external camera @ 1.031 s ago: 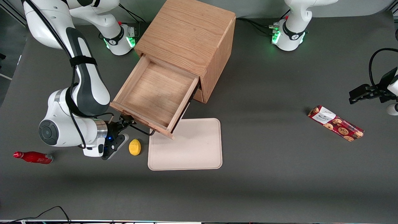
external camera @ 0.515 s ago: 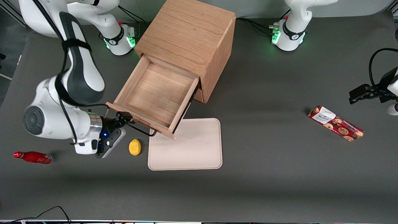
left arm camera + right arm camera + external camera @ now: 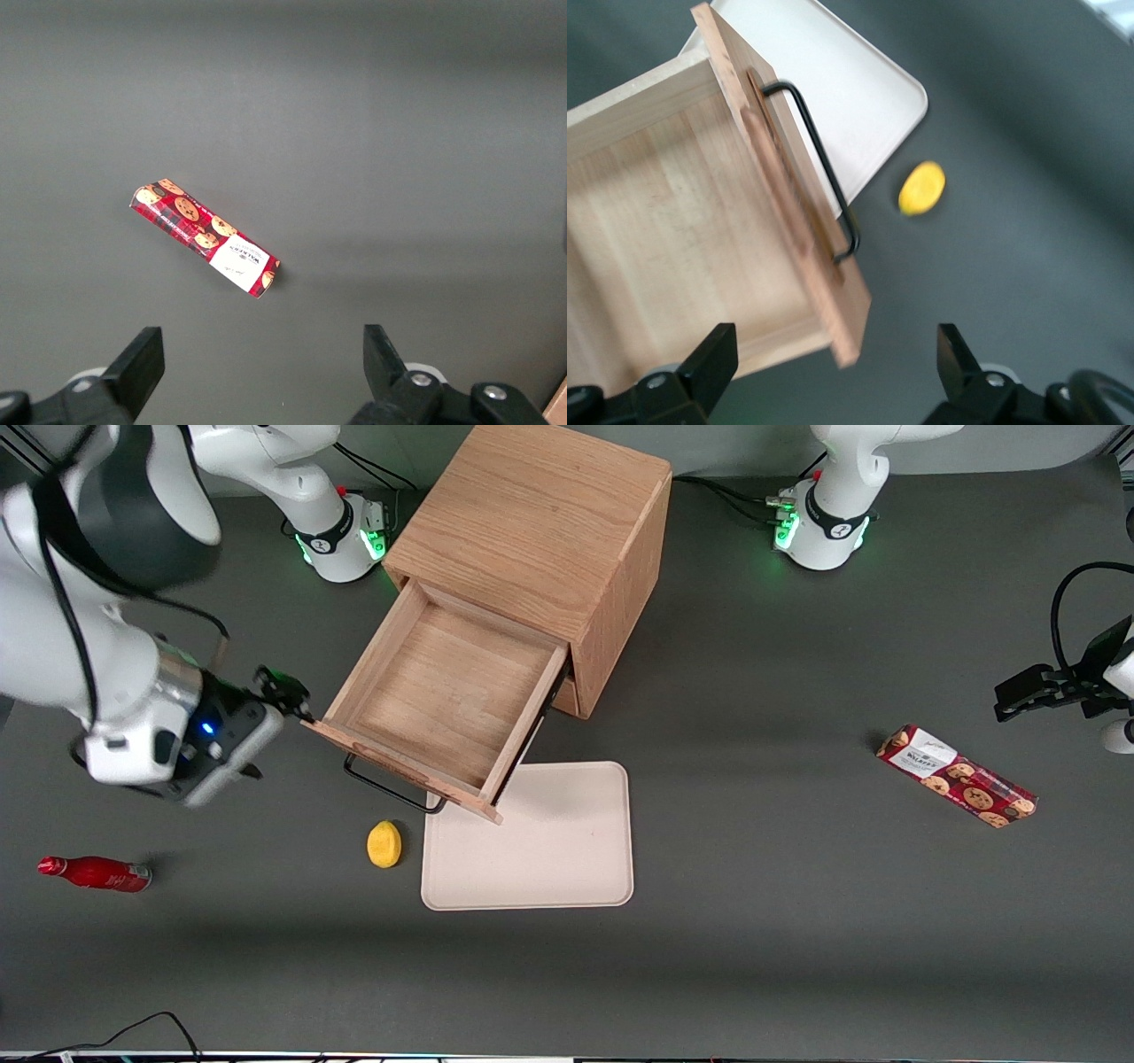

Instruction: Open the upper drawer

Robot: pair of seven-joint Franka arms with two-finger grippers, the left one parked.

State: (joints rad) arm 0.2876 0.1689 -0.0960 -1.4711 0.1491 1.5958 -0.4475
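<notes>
The upper drawer [image 3: 434, 691] of the light oak cabinet [image 3: 540, 522] stands pulled far out, and its wooden tray is empty. Its thin dark bar handle [image 3: 390, 788] is free. My right gripper [image 3: 283, 691] is open and empty. It hangs raised beside the drawer front's corner toward the working arm's end, apart from the handle. The right wrist view looks down on the drawer [image 3: 664, 239], its handle [image 3: 824, 177] and the corner of its front board between the spread fingers of the gripper [image 3: 833, 372]. The bottom drawer is hidden under the upper one.
A cream tray [image 3: 549, 850] lies on the table in front of the drawer, partly under it. A yellow lemon [image 3: 384, 843] lies beside the tray. A red bottle [image 3: 93, 873] lies toward the working arm's end. A cookie packet [image 3: 957, 776] lies toward the parked arm's end.
My gripper has let go of the handle, risen and drawn away toward the working arm's end. The drawer stays pulled out as before.
</notes>
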